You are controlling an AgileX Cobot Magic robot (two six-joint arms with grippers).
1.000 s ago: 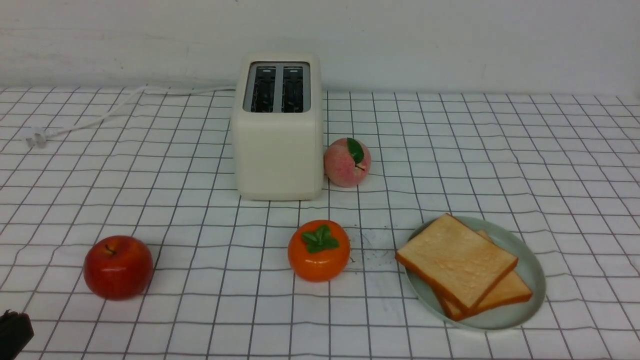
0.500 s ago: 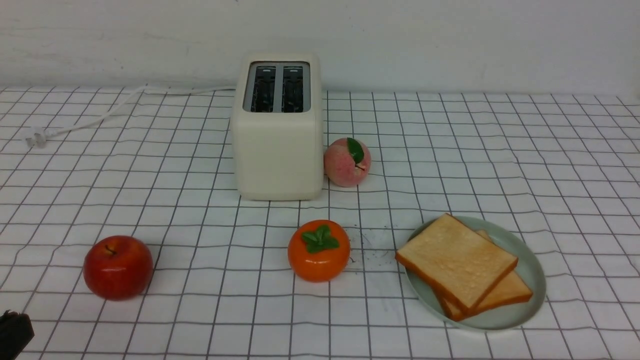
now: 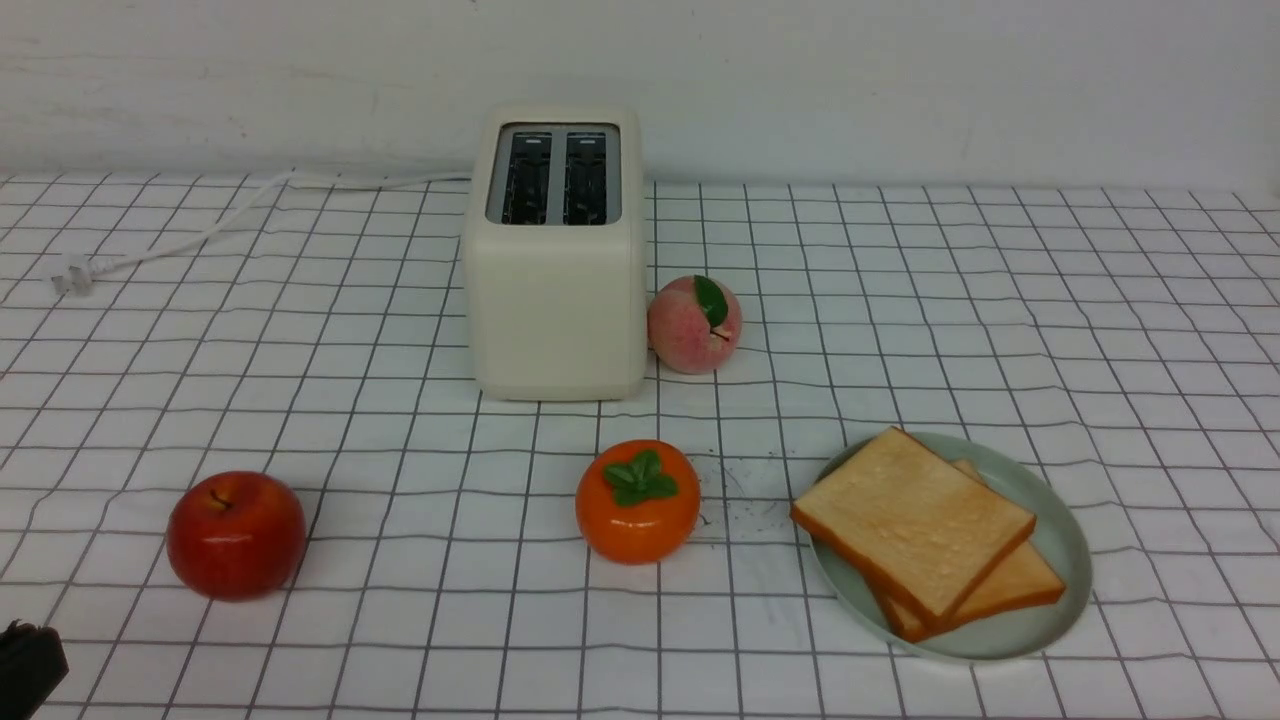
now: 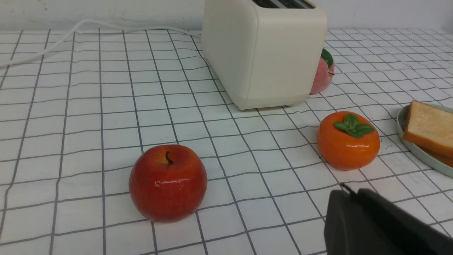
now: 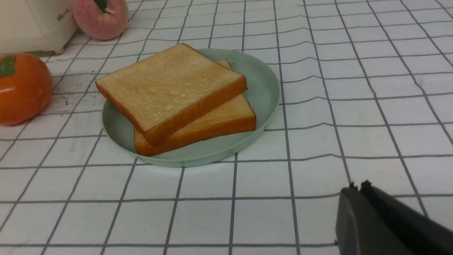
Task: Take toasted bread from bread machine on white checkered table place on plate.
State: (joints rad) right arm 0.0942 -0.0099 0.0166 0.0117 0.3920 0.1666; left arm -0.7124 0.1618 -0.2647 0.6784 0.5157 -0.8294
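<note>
A plain white wall (image 3: 900, 80) stands behind the desk (image 3: 1000, 300), which is covered in white cloth printed with a thin dark grid. At far left a white power cord (image 3: 180, 240) trails across the cloth to its plug. A red apple (image 3: 236, 535) sits near left, and just beyond the near left edge only a dark sliver of the left gripper (image 3: 25, 665) enters the front view. In its wrist view the left gripper (image 4: 348, 194) is well above the cloth with its fingers pressed together, holding nothing, the apple and an orange persimmon (image 3: 637, 500) lying ahead of it. The bread machine (image 3: 556, 255) stands at centre far, both dark slots empty, with a pink peach (image 3: 694, 324) touching or just beside its right side. The persimmon rests nearer, in front of the machine. To the right, near, the plate (image 3: 1065, 535) carries the toasted bread (image 3: 912, 518): two slices stacked askew, the upper one overhanging the plate's left rim. The right gripper (image 5: 358, 187) shows only in its wrist view, hovering low over bare cloth on the near side of the plate, well apart from the toast, fingers closed and empty.
</note>
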